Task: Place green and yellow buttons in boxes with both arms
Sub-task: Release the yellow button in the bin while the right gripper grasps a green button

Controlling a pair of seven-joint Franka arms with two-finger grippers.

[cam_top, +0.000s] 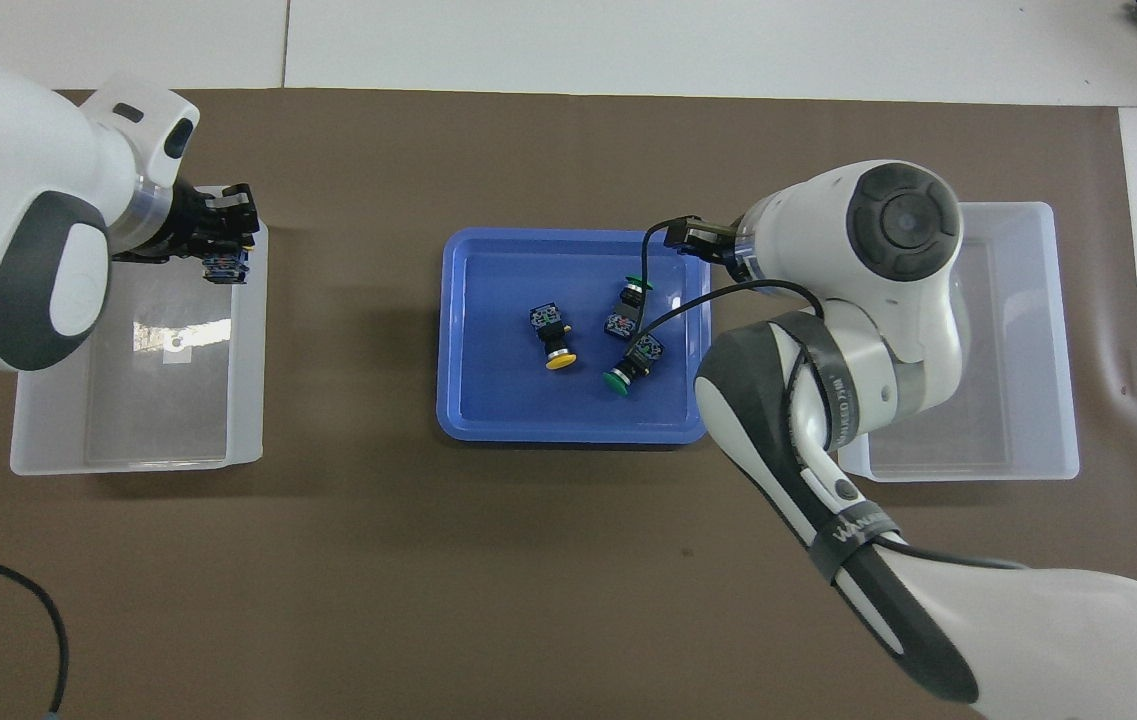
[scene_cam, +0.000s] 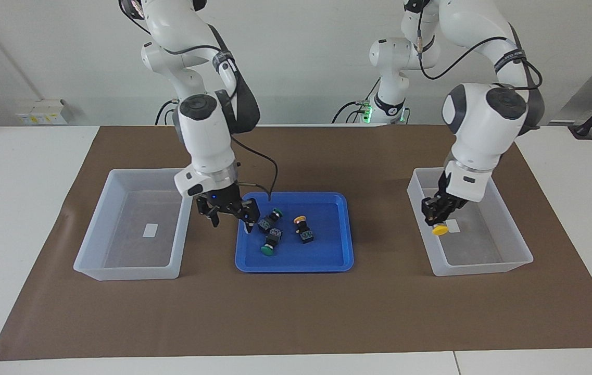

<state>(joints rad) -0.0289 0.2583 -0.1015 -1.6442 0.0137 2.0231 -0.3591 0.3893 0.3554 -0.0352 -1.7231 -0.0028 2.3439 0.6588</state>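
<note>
2 white arms [scene_cam: 207, 130], black cables.

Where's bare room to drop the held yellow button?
The left-arm-end box floor is bare around its white label. The left gripper holds the yellow button over it. Crowded: the blue tray, three buttons, right gripper above.

There were two green buttons [scene_cam: 275, 213] [scene_cam: 267, 250], two yellow buttons [scene_cam: 300, 219] [scene_cam: 439, 230], two boxes [scene_cam: 92, 229] [scene_cam: 514, 234], one blue tray [scene_cam: 327, 260].
</note>
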